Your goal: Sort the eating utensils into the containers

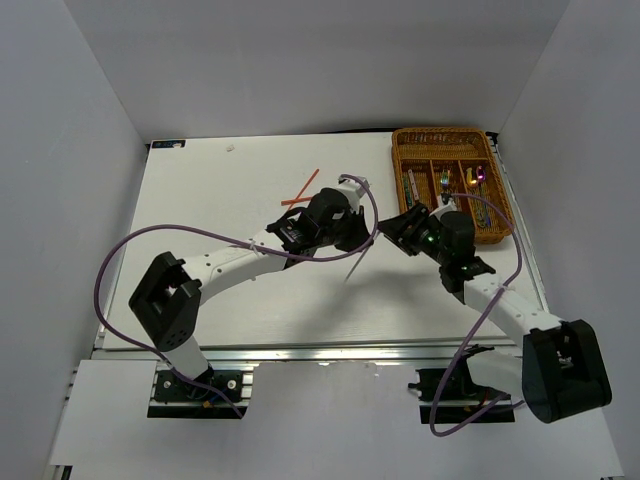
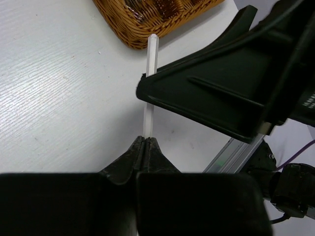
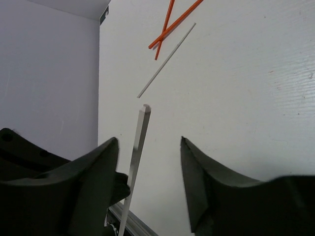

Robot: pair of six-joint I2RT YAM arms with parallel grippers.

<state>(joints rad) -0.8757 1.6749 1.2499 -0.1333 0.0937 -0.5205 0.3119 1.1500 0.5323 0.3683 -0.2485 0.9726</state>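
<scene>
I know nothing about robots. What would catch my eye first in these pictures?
Mid-table, the left gripper is pinched shut on a thin silver chopstick, which reaches between the open fingers of the right gripper. A brown wicker tray holding shiny cutlery sits at the far right corner. Crossed red chopsticks and a second silver chopstick lie on the white table beyond.

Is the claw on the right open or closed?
Open. The right gripper has its fingers wide apart, the silver chopstick poking into the gap.
</scene>
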